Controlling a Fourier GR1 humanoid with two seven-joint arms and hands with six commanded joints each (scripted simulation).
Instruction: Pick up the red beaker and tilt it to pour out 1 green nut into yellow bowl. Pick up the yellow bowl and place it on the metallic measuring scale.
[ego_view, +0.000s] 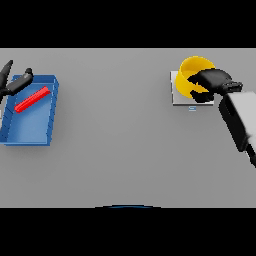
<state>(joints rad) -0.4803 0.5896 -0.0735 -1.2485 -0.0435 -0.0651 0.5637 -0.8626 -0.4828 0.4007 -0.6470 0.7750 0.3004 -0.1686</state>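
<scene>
Grey desk (125, 150), seen from the head view.

Right side, near the far right corner: the yellow bowl (192, 70) sat on the metallic measuring scale (176, 95), a pale square plate with a small mark at its near edge. The bowl covered most of the plate; only the plate's left strip and near edge showed.

The right robot hand (212, 82) was at the bowl's near right side, its arm coming in from the desk's right edge. Its dark fingers curled over the bowl's rim and wall, gripping the bowl. The bowl lay just left of and beyond the palm, touching the fingers. Could not tell whether anything lay inside the bowl; the hand hid part of the opening.

Left side, near the far left corner: a blue tray (47, 127) with raised walls rested on the desk. Inside it, towards its far end, lay a red beaker (31, 100), long and narrow, on its side and slanted across the tray floor.

The left robot hand (15, 84) was over the tray's far left corner, fingers straight and spread, holding nothing. The beaker lay just right of and nearer than those fingertips, apart from them.

The two hands were well apart, the bare middle of the desk between them.
</scene>
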